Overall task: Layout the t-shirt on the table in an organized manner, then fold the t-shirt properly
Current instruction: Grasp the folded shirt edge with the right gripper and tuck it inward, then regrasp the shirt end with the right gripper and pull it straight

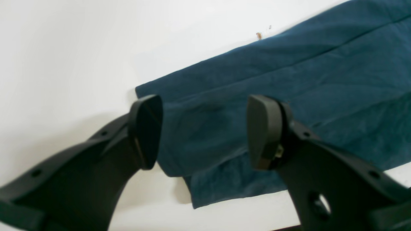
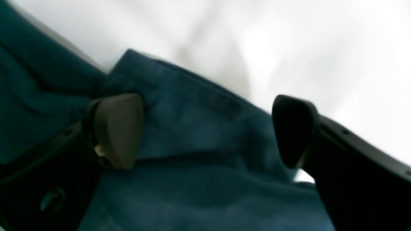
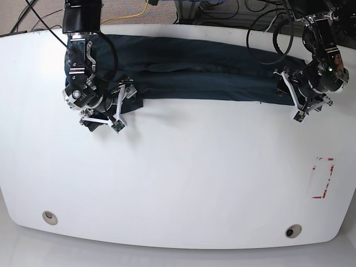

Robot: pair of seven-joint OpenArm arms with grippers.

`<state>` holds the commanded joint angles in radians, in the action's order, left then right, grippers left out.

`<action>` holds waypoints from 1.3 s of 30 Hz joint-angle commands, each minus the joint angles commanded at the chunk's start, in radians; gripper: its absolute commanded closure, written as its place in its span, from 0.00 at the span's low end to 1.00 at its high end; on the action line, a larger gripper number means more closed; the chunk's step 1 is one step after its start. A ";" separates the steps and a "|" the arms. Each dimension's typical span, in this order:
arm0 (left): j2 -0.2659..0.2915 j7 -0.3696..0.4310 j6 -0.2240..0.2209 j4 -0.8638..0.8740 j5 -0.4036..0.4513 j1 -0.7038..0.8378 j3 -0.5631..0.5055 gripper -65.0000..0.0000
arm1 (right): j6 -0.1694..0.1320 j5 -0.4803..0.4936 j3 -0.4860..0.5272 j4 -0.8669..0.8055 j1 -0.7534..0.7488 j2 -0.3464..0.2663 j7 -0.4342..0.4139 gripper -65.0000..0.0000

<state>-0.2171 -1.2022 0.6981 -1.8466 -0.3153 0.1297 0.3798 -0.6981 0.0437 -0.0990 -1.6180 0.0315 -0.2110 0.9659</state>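
Observation:
The dark navy t-shirt (image 3: 194, 72) lies folded into a long narrow strip along the far edge of the white table (image 3: 194, 178). My left gripper (image 3: 290, 97) stands open over the strip's right end. In the left wrist view the left gripper (image 1: 205, 131) has the layered end of the t-shirt (image 1: 289, 80) beneath its spread fingers. My right gripper (image 3: 121, 107) is open at the strip's left end. The right wrist view is blurred, and its right gripper (image 2: 205, 128) straddles a folded edge of the t-shirt (image 2: 192, 192) on the table (image 2: 321, 48).
A red tape rectangle (image 3: 322, 178) marks the table's right side. Two grey grommet holes (image 3: 49, 217) (image 3: 292, 231) sit near the front edge. Cables (image 3: 267, 16) lie beyond the far edge. A small brown scuff (image 1: 258, 35) shows by the shirt.

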 joint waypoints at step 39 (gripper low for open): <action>-0.005 0.003 0.000 0.002 0.000 -0.005 -0.002 0.41 | 0.000 -0.002 -0.040 -0.123 -0.009 0.066 -0.031 0.68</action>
<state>-0.2217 -1.1991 0.6981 -1.8451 -0.3153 0.1250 0.3782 -0.6981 0.0422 -0.1389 -1.7407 0.0222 -0.1450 0.9352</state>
